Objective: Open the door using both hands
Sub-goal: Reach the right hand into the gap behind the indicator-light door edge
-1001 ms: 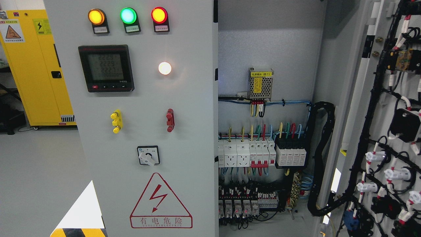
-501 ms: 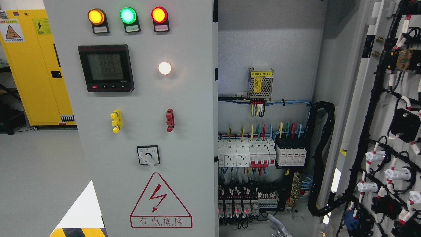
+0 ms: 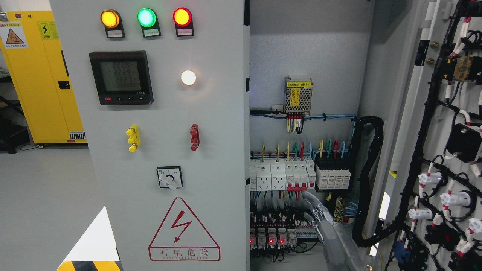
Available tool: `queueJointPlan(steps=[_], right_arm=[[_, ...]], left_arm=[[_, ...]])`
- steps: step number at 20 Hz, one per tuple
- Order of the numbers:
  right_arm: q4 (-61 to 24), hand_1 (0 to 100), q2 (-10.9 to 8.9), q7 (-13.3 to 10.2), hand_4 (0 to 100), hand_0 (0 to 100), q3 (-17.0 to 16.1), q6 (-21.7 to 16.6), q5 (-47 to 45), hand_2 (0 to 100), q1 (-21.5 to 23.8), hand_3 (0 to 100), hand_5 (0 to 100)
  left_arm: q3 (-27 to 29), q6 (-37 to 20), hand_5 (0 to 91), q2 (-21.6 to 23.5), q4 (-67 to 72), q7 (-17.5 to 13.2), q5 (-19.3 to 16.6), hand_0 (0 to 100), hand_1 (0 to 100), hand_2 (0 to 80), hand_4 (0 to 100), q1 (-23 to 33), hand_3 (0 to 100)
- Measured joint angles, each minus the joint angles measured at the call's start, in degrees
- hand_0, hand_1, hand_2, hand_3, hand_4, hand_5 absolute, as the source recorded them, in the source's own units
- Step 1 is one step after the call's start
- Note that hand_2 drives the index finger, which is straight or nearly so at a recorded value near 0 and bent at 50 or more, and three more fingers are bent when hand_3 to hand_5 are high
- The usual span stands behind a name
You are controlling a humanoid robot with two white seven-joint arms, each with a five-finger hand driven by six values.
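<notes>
Grey cabinet interior (image 3: 308,56), wired breakers (image 3: 297,175) at centre; right door (image 3: 444,124) swung open at 3 o'clock; right hand (image 3: 318,214) at 5 o'clock, fingers loosely extended, holding nothing, below breakers

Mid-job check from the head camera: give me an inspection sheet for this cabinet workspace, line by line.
Surface: grey floor, bare where visible.
Job's things: right door swung wide open, its wired inner face showing; left door closed, its four lamps lit.
Clutter: nothing seen.
Hands: right hand reaches up inside the cabinet, fingers extended toward the breaker row, holding nothing; contact unclear. Left hand not in view.
Cables: black conduit loops from the cabinet interior to the right door; coloured wires run above the breaker row.
Surroundings: yellow cabinet stands behind at left.
</notes>
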Motion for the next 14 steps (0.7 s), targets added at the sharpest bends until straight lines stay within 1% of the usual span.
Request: queueJointPlan(steps=[3, 7, 14], right_arm=[[2.2, 0, 0.40, 0.2, 0, 22, -0.2, 0.8, 0.0, 0, -4.4, 0, 0], [5.7, 0, 0.80, 0.4, 0, 22, -0.1, 1.9, -0.1, 0, -8.9, 0, 0], [11.8, 0, 1.19, 0.7, 0, 22, 0.5, 2.9, -0.2, 0, -14.8, 0, 0]], left_arm=[[0.0, 0.1, 0.0, 0.0, 0.0, 0.1, 0.0, 0, 0, 0.0, 0, 0.0, 0], [0.0, -0.6, 0.0, 0.0, -0.2, 0.1, -0.1, 0, 0, 0.0, 0, 0.0, 0], [-0.1, -0.7, 0.0, -0.5, -0.4, -0.2, -0.1, 0, 0, 0.0, 0, 0.0, 0]])
